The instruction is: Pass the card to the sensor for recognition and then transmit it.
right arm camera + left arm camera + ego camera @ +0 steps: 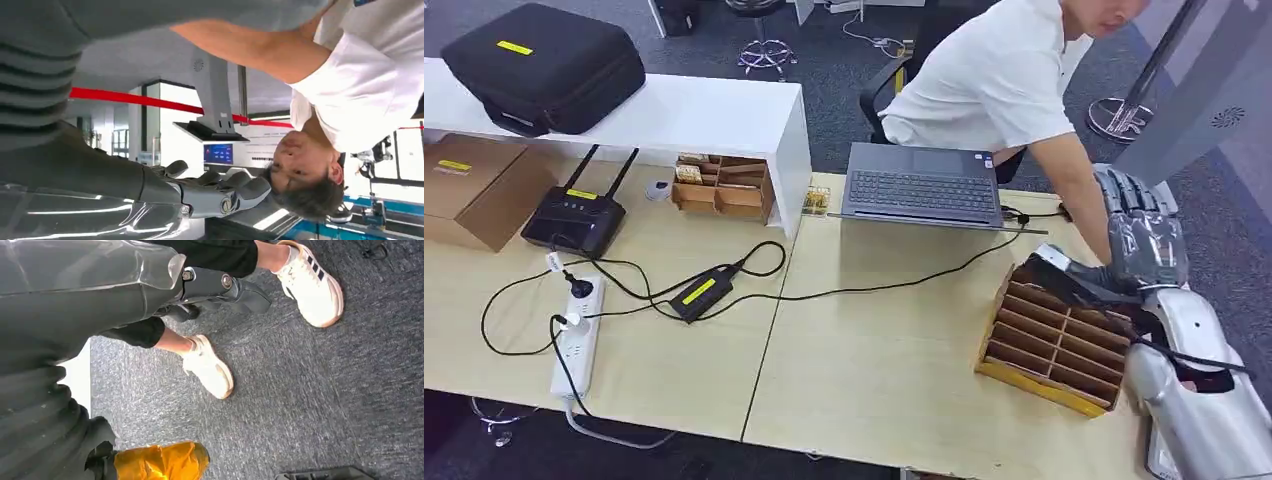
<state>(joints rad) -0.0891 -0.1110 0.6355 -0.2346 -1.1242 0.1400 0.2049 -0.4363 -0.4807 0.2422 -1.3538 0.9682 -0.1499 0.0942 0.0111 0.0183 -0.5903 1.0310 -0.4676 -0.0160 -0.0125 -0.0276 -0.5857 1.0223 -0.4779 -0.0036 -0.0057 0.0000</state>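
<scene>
The robot's right hand (1146, 232) hung at the right edge of the head view, above and beside a wooden slotted rack (1056, 335) on the pale table (884, 370). Its fingers were held straight and loosely apart, pinching nothing. A person in a white shirt (994, 85) leaned in from the upper right, one forearm reaching down beside that hand.

No card could be made out in any picture; whether one sat in the rack's slots was too fine to tell. By judgement, a card would be light, thin, stiff and slick, best taken by an edge between thumb and finger so the face stays bare for the sensor.

The left hand (220, 290) pointed at grey carpet near two white shoes, its fingers stretched out with nothing in them.

On the table stood one laptop (921, 185), one black router (574, 218) with two aerials, one white power strip (576, 345) and one cardboard box (469, 185); one black case (544, 65) rested on the white shelf (714, 120) at upper left.
</scene>
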